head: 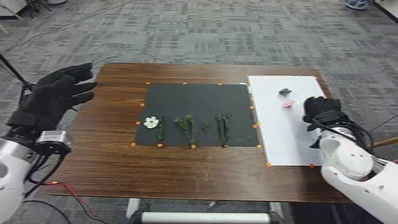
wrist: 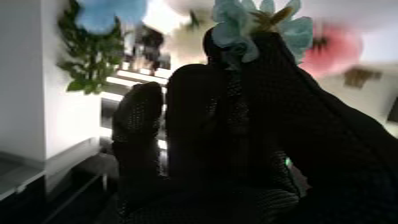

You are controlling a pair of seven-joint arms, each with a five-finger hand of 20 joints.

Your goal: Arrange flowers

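Early going by the look of it, with a pale teal flower (wrist: 233,27) pinched in the right hand (head: 325,109) at the white board (head: 284,142), the white flower (head: 151,122) down beside green stems (head: 189,129) on the dark mat (head: 191,95), blue flower (head: 284,92) and pink flower (head: 288,104) left to place.

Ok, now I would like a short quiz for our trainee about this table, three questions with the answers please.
1. True or false: the white flower lies on the dark mat.
2. The pink flower lies on: (a) the dark mat, (b) the bare wood, (c) the white board.
3. Which of the robot's hands is nearer the pink flower?

Key: 1. True; 2. c; 3. right hand.
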